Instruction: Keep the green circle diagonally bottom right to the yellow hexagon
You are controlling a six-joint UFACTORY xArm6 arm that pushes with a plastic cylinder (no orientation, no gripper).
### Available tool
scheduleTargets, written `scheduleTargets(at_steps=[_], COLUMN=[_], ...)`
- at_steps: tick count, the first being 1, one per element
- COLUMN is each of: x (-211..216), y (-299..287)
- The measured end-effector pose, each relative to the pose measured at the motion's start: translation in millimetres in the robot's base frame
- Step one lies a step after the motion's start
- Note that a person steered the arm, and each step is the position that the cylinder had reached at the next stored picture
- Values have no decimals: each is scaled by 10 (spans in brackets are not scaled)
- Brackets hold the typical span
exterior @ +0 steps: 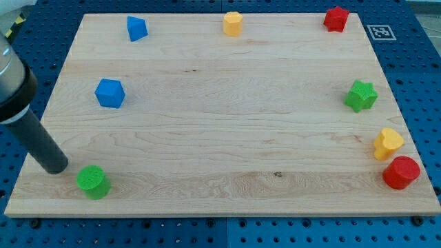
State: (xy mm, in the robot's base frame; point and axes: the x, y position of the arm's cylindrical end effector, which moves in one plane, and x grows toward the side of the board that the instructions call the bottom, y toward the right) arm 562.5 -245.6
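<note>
1. Wooden desk [220, 138] surface is seen lying on a blue perforated base [420, 83].
2. No fingers are fitted; the arm ends in a dark rod, so no apart or together state applies.
3. My tip [55, 167] is located near the desk's bottom-left corner, just beside the green circle [92, 182], to its upper left. Whether contact is made cannot be determined.
4. The green circle is seen standing upright as a short cylinder near the view's bottom edge. Being round, it shows no long axis and no pointing direction.
5. The yellow hexagon [233, 23] is positioned at the view's top, near the centre, well apart from the green circle. The green circle lies to its lower left.
6. Two blue blocks are noted at the view's left: one [136, 28] near the top, one [109, 93] lower down.
7. A red block [335, 18] is seen at the top right.
8. A green star [361, 96] is located at the right edge.
9. A yellow block [388, 143] and a red circle [401, 172] are found close together at the bottom right.
</note>
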Motion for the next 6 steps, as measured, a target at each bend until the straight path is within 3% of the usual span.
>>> scheduleTargets(at_steps=[2, 3, 4, 6], x=[546, 560, 540, 481], y=[282, 863, 1001, 625])
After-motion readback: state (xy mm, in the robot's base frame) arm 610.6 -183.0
